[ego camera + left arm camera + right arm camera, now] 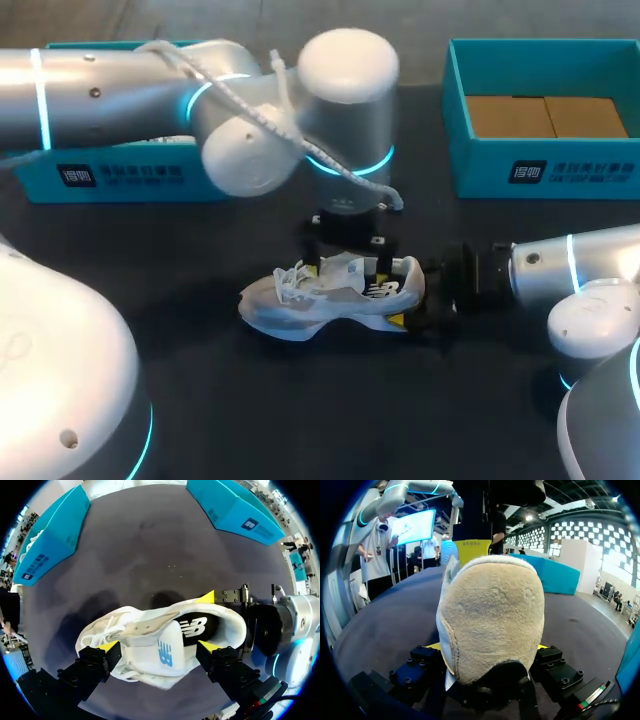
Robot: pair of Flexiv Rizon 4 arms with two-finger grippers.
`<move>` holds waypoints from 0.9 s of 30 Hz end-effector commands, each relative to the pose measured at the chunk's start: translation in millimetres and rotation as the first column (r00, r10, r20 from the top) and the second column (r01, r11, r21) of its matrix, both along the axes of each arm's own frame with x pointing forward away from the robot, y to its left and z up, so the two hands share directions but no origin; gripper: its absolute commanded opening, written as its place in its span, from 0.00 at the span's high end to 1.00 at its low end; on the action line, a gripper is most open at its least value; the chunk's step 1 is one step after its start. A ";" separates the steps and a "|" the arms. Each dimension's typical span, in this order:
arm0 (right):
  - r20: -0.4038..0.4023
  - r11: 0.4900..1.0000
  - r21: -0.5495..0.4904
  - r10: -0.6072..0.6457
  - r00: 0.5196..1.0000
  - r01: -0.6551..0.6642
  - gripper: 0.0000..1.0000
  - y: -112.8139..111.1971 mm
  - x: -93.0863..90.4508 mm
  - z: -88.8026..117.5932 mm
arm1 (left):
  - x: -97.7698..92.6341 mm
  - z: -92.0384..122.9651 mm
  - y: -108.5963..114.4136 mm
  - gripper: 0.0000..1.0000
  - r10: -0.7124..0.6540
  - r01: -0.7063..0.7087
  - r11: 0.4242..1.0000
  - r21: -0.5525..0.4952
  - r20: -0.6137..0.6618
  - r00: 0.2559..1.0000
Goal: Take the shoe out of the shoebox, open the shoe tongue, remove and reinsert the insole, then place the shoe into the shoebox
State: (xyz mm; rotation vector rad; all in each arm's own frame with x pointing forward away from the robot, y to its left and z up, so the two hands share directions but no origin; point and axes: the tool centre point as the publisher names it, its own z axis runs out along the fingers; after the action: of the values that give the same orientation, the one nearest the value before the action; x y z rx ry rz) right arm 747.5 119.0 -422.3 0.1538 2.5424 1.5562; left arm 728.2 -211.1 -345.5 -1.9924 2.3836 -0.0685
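One shoe [330, 295], heel [490, 615] in right gripper [486, 647]; left wrist view reveals insole [197, 627].

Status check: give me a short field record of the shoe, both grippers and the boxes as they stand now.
shoe: out of the boxes, upright on the table, toe toward my left
insole: inside the shoe, visible through the opening
left gripper: over the shoe's middle; grip unclear
right gripper: shut on the shoe's heel
left box: far left, inside hidden by my left arm
right box: far right, open, no shoe in it
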 end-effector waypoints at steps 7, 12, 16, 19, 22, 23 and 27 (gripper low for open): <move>0.000 1.000 -0.006 -0.003 1.000 0.003 1.00 2.3 -0.7 0.3 | 0.1 -8.3 -4.0 0.00 0.020 -0.021 0.994 0.104 0.004 1.000; 0.000 1.000 -0.006 -0.003 1.000 0.003 1.00 2.3 -0.7 0.3 | 0.3 -16.6 4.5 0.00 0.041 -0.040 0.988 0.151 -0.005 0.999; 0.000 1.000 -0.006 -0.003 1.000 0.003 1.00 2.3 -0.7 0.3 | -1.5 -18.0 14.6 0.00 0.065 -0.063 0.986 0.156 -0.008 0.998; 0.000 1.000 -0.006 -0.003 1.000 0.003 1.00 2.3 -0.7 0.3 | -3.7 -10.2 23.1 0.00 0.092 -0.091 0.986 0.140 -0.003 0.996; 0.000 1.000 -0.006 -0.003 1.000 0.003 1.00 2.3 -0.7 0.3 | -6.3 -1.5 31.8 0.00 0.118 -0.118 0.984 0.131 0.006 0.993; 0.000 1.000 -0.006 -0.003 1.000 0.003 1.00 2.3 -0.7 0.3 | -7.4 1.1 34.5 0.00 0.121 -0.121 0.984 0.130 0.008 0.993; 0.000 1.000 -0.006 -0.003 1.000 0.003 1.00 2.3 -0.7 0.3 | -11.9 8.1 41.2 0.00 0.131 -0.131 0.984 0.121 0.005 0.991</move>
State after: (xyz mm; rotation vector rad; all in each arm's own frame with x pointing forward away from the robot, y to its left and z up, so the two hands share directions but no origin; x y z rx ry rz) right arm 747.5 119.1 -422.2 0.1537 2.5424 1.5563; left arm 721.8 -184.5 -347.8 -2.0757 2.1834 0.1239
